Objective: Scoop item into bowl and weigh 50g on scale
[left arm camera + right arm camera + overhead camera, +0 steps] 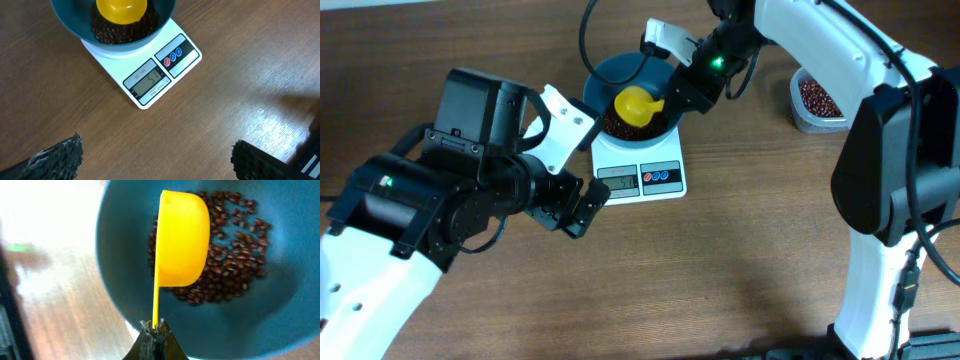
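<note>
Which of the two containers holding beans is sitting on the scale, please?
The teal-blue bowl, resting on the white scale; the clear tub stands directly on the table, off to one side.

Bare table [740, 270] lies open before the scale [640, 178]; the right end effector [668, 97] and scoop [636, 105] cover the bowl [605, 72].

The scale [150, 75] has a little grey screen [148, 81]. The dark numbers on it look like 51. Next to the screen is a short line of tiny red print, too small to read. The round red and blue buttons [173, 55] have tiny marks that are too small to read too.
</note>
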